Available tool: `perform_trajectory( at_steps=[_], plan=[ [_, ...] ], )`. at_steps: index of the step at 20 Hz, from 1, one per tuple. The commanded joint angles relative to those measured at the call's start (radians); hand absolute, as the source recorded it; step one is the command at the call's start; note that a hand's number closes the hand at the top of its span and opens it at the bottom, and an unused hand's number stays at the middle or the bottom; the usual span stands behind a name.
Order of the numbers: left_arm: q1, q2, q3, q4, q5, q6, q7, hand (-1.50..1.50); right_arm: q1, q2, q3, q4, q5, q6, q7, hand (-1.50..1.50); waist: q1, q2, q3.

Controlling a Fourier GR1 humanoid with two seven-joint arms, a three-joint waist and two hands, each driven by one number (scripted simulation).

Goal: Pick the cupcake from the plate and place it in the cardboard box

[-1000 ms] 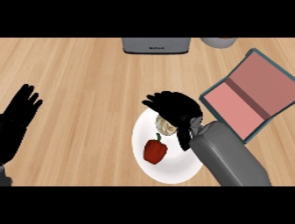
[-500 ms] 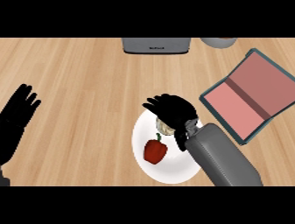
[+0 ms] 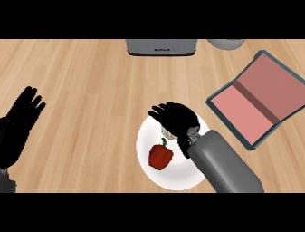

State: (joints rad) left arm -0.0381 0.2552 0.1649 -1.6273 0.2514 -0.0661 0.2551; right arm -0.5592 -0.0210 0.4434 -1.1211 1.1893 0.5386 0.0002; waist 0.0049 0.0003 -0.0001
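White plate (image 3: 181,179) sits nearest us on the wooden table (image 3: 94,77), carrying a red pepper (image 3: 160,155), and just beyond the pepper we see our right robot hand (image 3: 176,118) open over the cupcake (image 3: 170,134), which shows only as a pale sliver under the fingers. We judge the cupcake light, soft and easily crushed, best held low around its wrapper. Off at the left rests our left robot hand (image 3: 17,122), spread, while farther right lies the opened cardboard box (image 3: 265,97).
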Motion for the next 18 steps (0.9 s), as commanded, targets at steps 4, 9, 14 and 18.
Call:
perform_trajectory(
  at_steps=[4,9,14,18],
  plan=[
    [0.034,-0.006,0.021,-0.034,0.003,-0.037,0.012,0.0,0.014,-0.033,-0.044,0.021,0.044,-0.029,-0.083,-1.5,0.0,-0.001,0.0],
    [-0.013,-0.023,0.02,-0.007,-0.03,-0.011,0.03,0.0,-0.034,0.02,-0.072,0.096,0.053,-0.057,-0.071,1.5,0.0,0.0,0.0],
    [-0.017,-0.024,0.034,0.035,-0.022,-0.041,-0.019,0.0,-0.042,0.0,-0.069,0.204,0.081,-0.223,-0.22,1.5,0.001,0.001,0.0],
    [0.014,-0.025,0.031,-0.081,-0.011,-0.031,0.061,0.0,-0.061,0.021,-0.005,0.241,0.024,-0.27,-0.163,1.5,0.008,0.001,0.0]
  ],
)
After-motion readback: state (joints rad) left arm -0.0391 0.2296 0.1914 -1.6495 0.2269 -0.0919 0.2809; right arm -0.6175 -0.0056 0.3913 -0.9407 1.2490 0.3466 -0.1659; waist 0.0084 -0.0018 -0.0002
